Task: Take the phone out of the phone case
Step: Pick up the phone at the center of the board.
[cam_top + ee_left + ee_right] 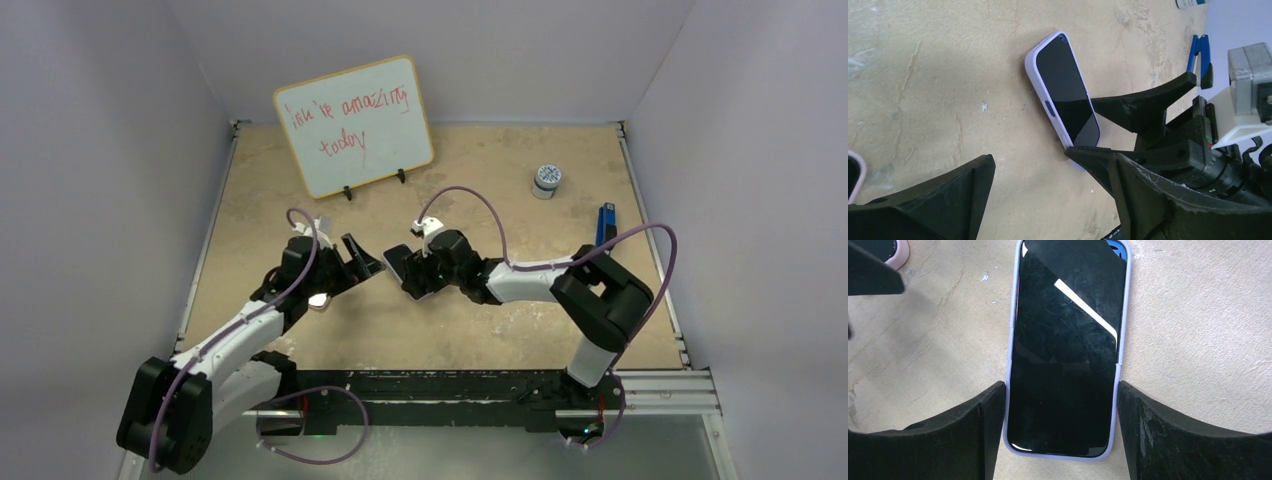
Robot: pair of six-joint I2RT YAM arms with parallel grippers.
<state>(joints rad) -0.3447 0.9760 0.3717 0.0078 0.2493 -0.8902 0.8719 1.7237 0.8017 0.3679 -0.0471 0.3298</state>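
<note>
- Now, the table bears the cased phone, flat, screen up.
- Your right gripper clamps the case by its long sides; press it down.
- Your left gripper stands open near the far end; peel a corner lip there.

The small propped-up whiteboard carries red handwritten words, slanting upward, that read "you're amazing today".
</note>
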